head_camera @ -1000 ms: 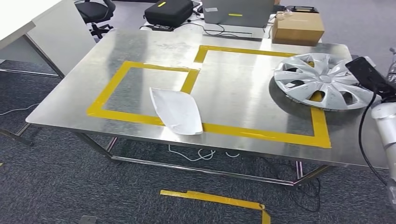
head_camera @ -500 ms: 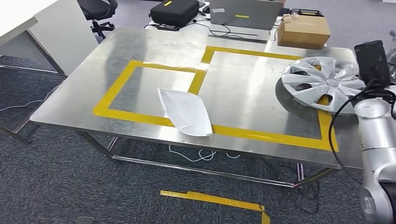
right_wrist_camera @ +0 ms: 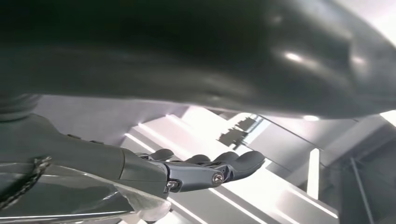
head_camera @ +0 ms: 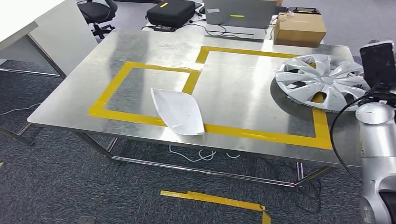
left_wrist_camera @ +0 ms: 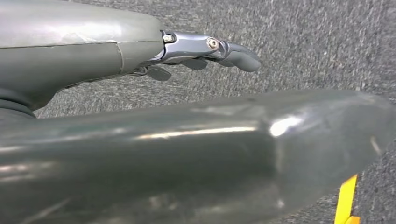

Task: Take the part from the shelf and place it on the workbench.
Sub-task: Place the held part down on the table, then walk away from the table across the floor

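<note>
A white curved shell part [head_camera: 177, 111] lies on the steel workbench [head_camera: 154, 44], across the front tape line of the left yellow rectangle. A silver hubcap [head_camera: 322, 79] rests at the bench's right end, on the larger yellow rectangle. My right arm [head_camera: 376, 140] stands raised beside the bench's right edge, its black wrist unit [head_camera: 379, 63] next to the hubcap. In the right wrist view my right hand [right_wrist_camera: 205, 170] holds nothing, fingers stretched out. My left hand [left_wrist_camera: 205, 49] hangs over grey carpet, fingers straight, holding nothing.
Behind the bench stand a cardboard box [head_camera: 299, 29], a black case [head_camera: 170, 11] and a grey laptop [head_camera: 238, 11]. An office chair [head_camera: 95, 11] and a white desk [head_camera: 28, 28] are at the far left. Yellow tape [head_camera: 215, 198] marks the carpet.
My right arm has come further into the head view and its black wrist unit has turned upright beside the hubcap. The head camera swayed slightly; the parts on the bench stayed put.
</note>
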Robot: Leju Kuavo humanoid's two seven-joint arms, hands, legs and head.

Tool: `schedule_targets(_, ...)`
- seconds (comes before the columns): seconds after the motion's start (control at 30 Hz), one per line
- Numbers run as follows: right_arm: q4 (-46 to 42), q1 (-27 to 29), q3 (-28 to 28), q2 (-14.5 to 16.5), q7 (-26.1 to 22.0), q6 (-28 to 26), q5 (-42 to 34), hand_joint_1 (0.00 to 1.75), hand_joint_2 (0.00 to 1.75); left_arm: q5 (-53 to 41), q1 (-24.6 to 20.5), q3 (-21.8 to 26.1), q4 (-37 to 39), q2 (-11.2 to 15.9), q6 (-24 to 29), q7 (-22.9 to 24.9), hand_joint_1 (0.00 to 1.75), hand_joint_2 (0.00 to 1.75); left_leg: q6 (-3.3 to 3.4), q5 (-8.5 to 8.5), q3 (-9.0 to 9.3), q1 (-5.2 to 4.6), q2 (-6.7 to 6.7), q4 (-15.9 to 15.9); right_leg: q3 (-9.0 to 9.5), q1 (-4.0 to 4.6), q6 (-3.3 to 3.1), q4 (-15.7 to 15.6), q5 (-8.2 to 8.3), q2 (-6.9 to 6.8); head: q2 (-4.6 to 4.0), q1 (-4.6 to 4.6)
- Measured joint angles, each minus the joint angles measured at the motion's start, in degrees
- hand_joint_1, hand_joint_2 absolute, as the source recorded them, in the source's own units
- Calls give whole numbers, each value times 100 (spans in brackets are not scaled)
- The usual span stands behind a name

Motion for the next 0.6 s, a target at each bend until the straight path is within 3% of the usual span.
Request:
schedule_targets(0.1,-260,151,1,28,-105,-169,57,0,0,29,3,39,0,-4,62,7,0,0,-74,-568,-415,29,7,1062,0,0,-33,3,9,-13,0,-8)
schedule_targets(0.13,-355,225,2,43,-127,-211,85,0,0,43,4,59,0,-8,72,12,0,0,-82,-642,-491,33,7,1290,-2,2,-34,7,10,-15,0,-8)
schedule_targets(0.17,-449,299,4,58,-142,-246,117,0,0,57,4,79,0,-10,78,20,0,0,-81,-609,-475,35,7,1319,-3,3,-35,12,11,-15,0,-9)
schedule_targets(0.2,-540,363,8,72,-150,-274,154,0,0,69,3,97,0,-10,85,26,0,0,-72,-473,-349,35,7,1110,-4,3,-34,20,11,-13,0,-9)
schedule_targets(0.3,-761,466,15,108,-155,-330,255,0,0,81,-7,128,0,2,97,33,0,0,-2,-30,229,25,4,7,-23,22,-8,47,14,-1,1,-6)
schedule_targets(0.33,-808,479,17,116,-154,-338,282,0,0,82,-11,139,0,4,98,33,0,0,22,14,317,20,3,-187,-36,31,15,52,23,2,1,-3)
schedule_targets(0.43,-901,533,22,128,-153,-341,363,0,0,95,-12,175,0,2,99,33,0,0,108,61,311,18,2,-282,-76,27,109,45,48,3,0,-2)
schedule_targets(0.5,-932,545,22,129,-151,-339,405,0,0,108,-16,199,0,7,99,32,0,0,192,136,281,37,13,-333,-178,19,161,228,-149,4,1,17)
schedule_targets(0.6,-938,562,23,132,-148,-336,447,0,0,116,-27,231,0,24,102,33,0,0,251,224,180,35,24,-347,-536,9,204,1237,-788,4,0,40)
